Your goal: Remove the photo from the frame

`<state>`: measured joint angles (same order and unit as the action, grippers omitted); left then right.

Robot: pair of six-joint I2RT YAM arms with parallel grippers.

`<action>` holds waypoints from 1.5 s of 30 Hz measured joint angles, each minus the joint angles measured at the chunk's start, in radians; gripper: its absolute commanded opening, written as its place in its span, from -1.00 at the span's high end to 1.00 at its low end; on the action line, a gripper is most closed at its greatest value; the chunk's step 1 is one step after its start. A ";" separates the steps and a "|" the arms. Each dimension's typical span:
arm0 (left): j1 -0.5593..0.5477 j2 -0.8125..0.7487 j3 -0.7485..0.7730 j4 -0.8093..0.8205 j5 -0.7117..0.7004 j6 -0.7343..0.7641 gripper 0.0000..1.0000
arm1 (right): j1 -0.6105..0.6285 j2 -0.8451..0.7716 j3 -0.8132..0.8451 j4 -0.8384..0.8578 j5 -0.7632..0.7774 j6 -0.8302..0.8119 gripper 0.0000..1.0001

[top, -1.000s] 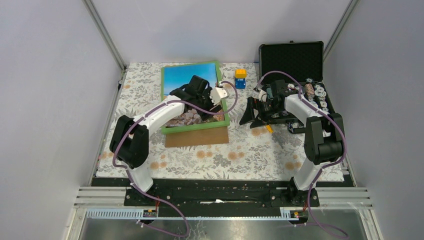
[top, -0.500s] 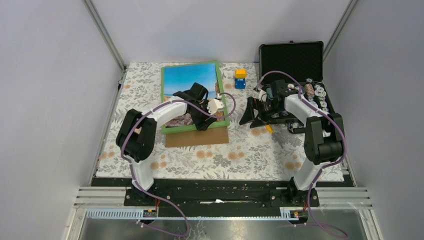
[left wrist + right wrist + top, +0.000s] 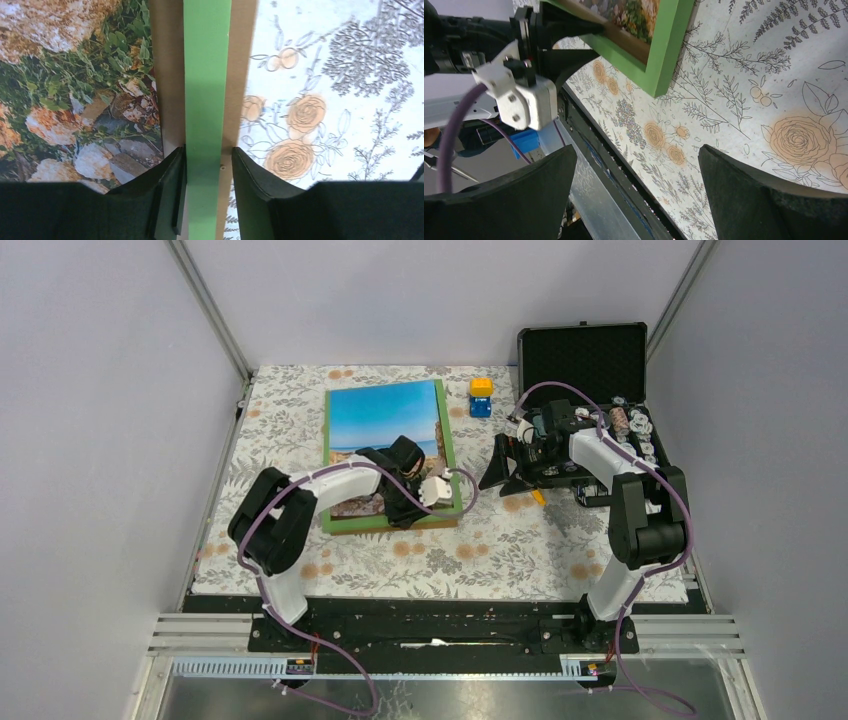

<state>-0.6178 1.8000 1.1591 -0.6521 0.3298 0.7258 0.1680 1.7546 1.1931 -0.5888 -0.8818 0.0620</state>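
- Two grippers, top view: left gripper (image 3: 400,512) at near edge of frame (image 3: 444,425), right gripper (image 3: 503,478) just right of it; frame flat on cloth (image 3: 500,550), photo (image 3: 380,420) inside.
- Left wrist: fingers (image 3: 167,190) pinch the green frame border; photo on left.
- Right wrist: jaws wide, nothing between; frame corner at top centre.

We find the frame (image 3: 206,75) on the left, the case (image 3: 585,360) on the right.
The photo (image 3: 385,420) lies in the frame on the table (image 3: 500,550); a block (image 3: 481,397) sits near the frame's far right corner, between it and the case at far right.
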 measured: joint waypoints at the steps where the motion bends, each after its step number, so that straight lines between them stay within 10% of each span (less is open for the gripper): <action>1: -0.010 -0.005 -0.008 -0.007 0.001 0.003 0.17 | 0.000 0.000 0.000 0.000 0.000 0.000 -0.99; 16: -0.026 -0.128 -0.021 -0.120 -0.013 0.001 -0.97 | 0.000 0.000 0.000 0.000 0.000 -0.001 -0.99; 23: 0.055 -0.213 0.189 -0.215 -0.002 -0.070 -0.97 | 0.000 -0.024 0.029 -0.007 0.034 -0.018 -0.99; 34: 0.526 -0.172 0.700 -0.282 0.087 -0.304 -0.97 | -0.014 -0.227 0.254 -0.003 0.254 -0.115 -0.99; 45: 0.890 -0.084 0.671 -0.306 0.121 -0.502 -0.97 | -0.325 -0.292 0.180 -0.003 0.325 -0.119 -0.99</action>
<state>0.2722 1.7157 1.8305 -0.9581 0.4507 0.2234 -0.1574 1.4624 1.3731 -0.5922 -0.5571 -0.0566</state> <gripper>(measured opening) 0.987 0.994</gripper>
